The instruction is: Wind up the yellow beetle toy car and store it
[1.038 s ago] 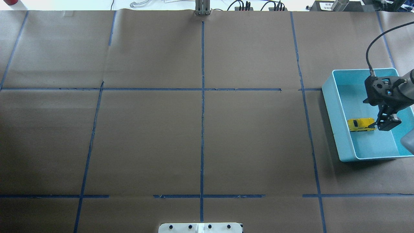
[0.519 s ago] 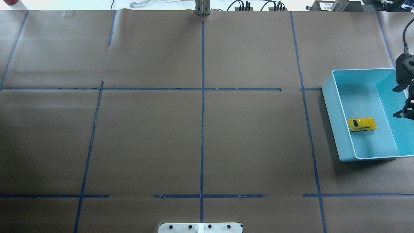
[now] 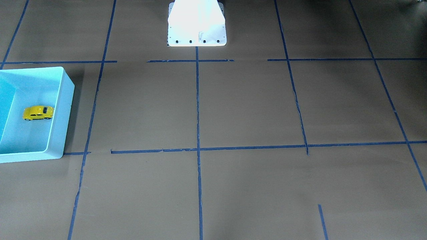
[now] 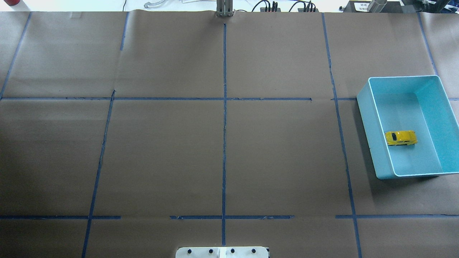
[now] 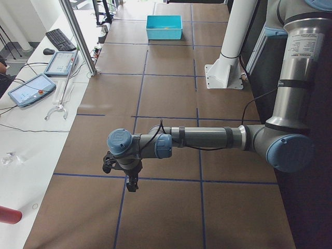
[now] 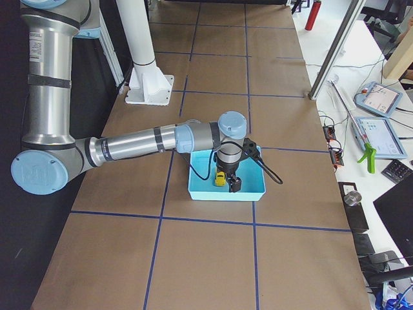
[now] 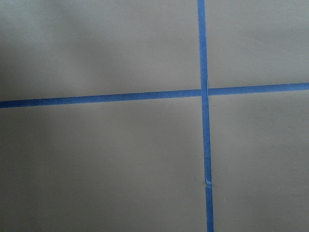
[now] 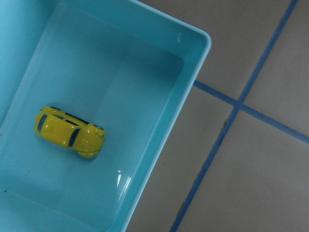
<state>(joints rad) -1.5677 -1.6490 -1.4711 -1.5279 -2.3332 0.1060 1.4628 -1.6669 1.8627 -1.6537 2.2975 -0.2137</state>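
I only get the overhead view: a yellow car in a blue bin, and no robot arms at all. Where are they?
Observer: The right side view shows the right arm stretched out, the right gripper hanging in the air close by the bin.
Visitor: And the other one?
Observer: In the left side view the left gripper hangs over the table, at the end far from the bin.
Visitor: Is either holding anything?
Observer: I cannot tell whether they are open or shut, but the right wrist camera shows the car lying free on the bin floor.
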